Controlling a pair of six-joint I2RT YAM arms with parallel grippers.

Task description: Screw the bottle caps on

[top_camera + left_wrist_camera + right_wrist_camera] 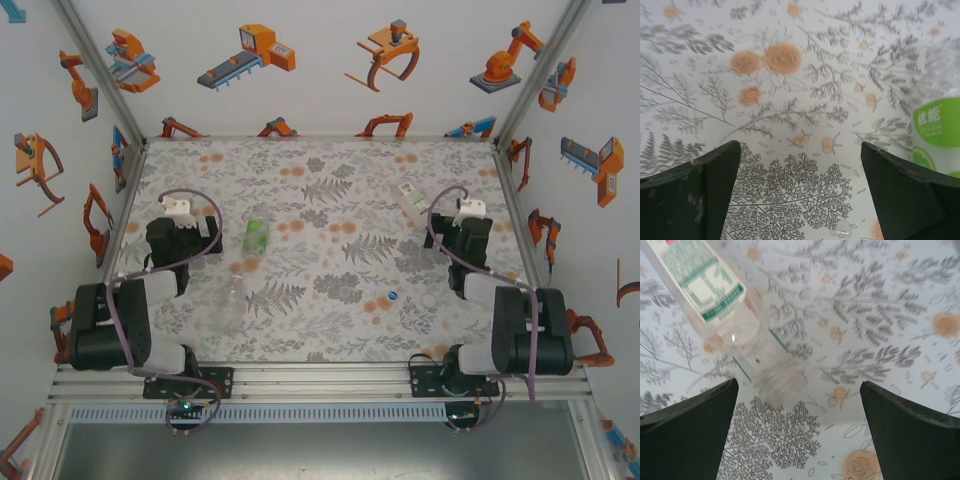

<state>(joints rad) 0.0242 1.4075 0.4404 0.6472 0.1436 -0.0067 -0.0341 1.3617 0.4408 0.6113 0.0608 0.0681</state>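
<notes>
Flower-printed surface (330, 180). The left claw (800, 147) and right claw (799, 384) hang released, empty. Green-label bottle (935, 125), reading 依能, lies just right of the left claw; plain bottle (232, 303) lies nearer. White-label bottle (705, 285), print unreadable, lies far right. Blue cap (393, 296) sits near right.
</notes>
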